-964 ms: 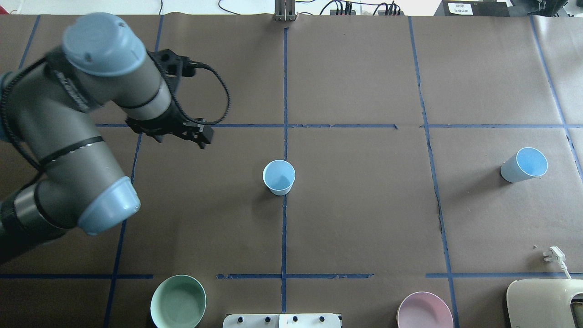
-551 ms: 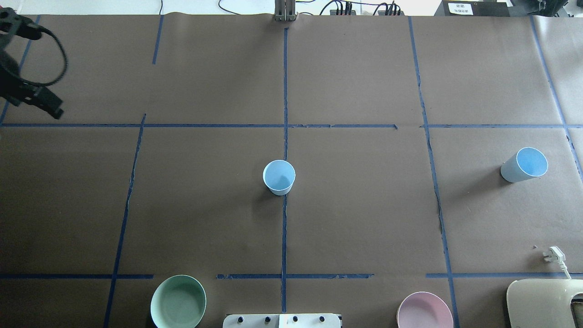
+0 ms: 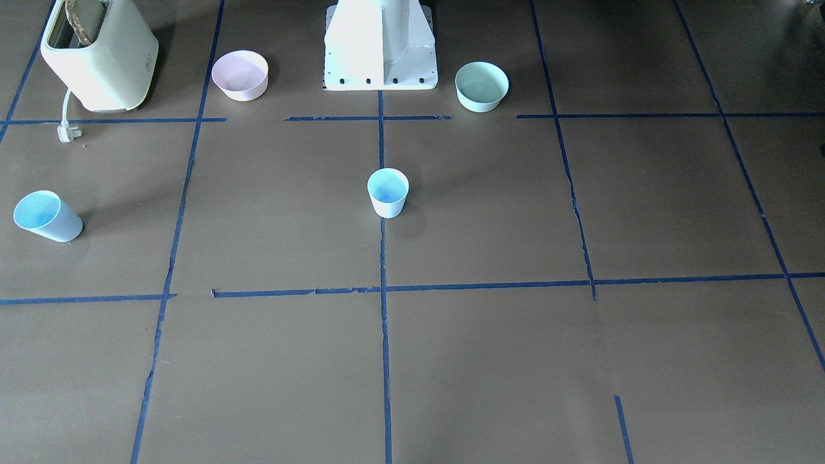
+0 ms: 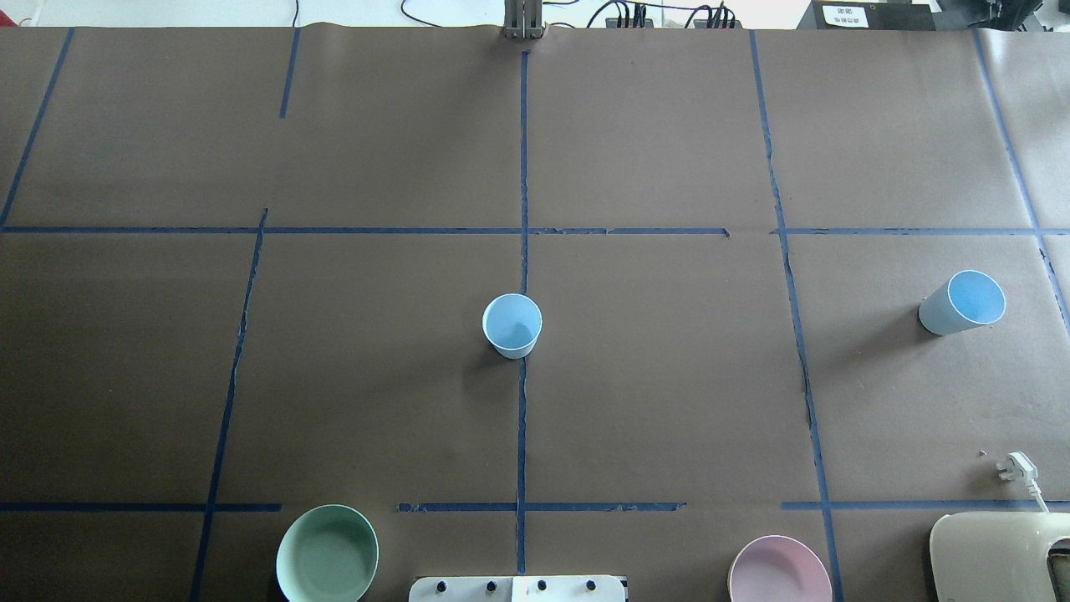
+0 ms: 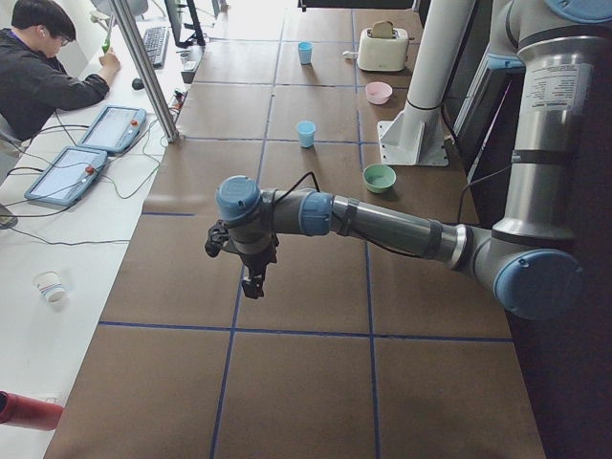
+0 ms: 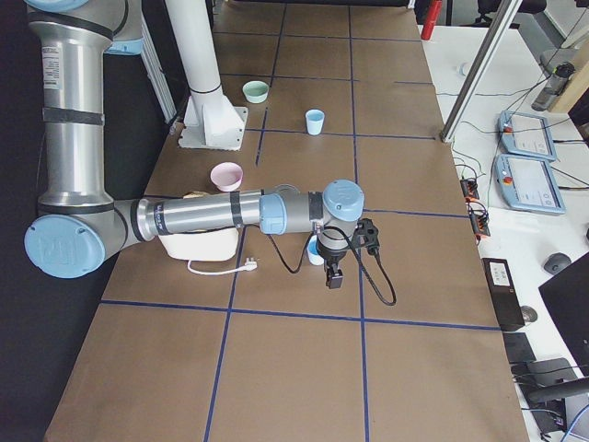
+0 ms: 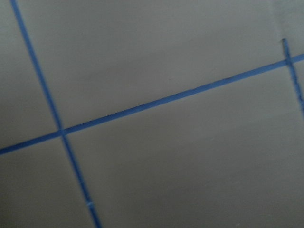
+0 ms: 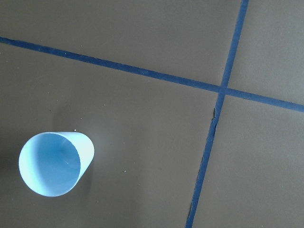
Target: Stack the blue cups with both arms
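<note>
One blue cup (image 4: 512, 325) stands upright at the table's middle; it also shows in the front view (image 3: 388, 192). The other blue cup (image 4: 961, 303) stands upright at the table's right; the right wrist view shows it from above (image 8: 54, 163). Neither arm shows in the overhead or front view. My left gripper (image 5: 252, 284) shows only in the exterior left view, hanging over the table's left end, far from both cups. My right gripper (image 6: 333, 276) shows only in the exterior right view, close by the right cup (image 6: 316, 250). I cannot tell whether either is open or shut.
A mint-green bowl (image 4: 327, 553) and a pink bowl (image 4: 779, 570) flank the white pedestal base (image 3: 380, 45). A cream toaster (image 4: 999, 556) with its loose plug (image 4: 1016, 466) sits at the near right corner. An operator (image 5: 38, 67) sits at a side desk.
My left arm has swung left out of the overhead view. Both cups have stayed put.
</note>
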You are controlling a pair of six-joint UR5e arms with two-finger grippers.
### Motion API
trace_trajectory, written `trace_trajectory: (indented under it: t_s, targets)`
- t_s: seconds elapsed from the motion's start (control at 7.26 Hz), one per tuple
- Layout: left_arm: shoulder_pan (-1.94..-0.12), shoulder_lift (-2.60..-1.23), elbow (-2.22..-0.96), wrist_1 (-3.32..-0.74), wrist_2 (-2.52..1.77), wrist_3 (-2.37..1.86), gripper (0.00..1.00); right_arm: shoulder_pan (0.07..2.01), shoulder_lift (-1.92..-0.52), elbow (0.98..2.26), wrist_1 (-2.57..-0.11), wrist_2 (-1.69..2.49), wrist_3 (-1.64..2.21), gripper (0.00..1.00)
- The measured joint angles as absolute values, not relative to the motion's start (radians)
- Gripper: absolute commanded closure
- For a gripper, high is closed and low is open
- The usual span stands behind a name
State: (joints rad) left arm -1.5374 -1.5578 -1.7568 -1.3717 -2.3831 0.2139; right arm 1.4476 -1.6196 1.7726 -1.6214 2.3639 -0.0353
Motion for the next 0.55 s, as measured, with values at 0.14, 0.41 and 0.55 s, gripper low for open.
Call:
trace_trajectory:
  t_s: [0.14, 0.41, 0.55]
  targets:
    - [-1.558, -1.52, -1.748, -1.403, -2.386, 0.233, 0.0, 1.414, -1.632, 1.776, -1.545, 2.363, 0.069, 0.0]
    - [-1.567, -1.498, -1.739, -1.429, -2.387, 0.242, 0.0, 1.325, -1.682, 1.767, -1.319, 2.353, 0.295, 0.0]
    - [-1.567, -1.498, -1.739, -1.431, -2.387, 0.242, 0.0, 1.282, -1.699, 1.756, -1.247, 2.346, 0.354, 0.0]
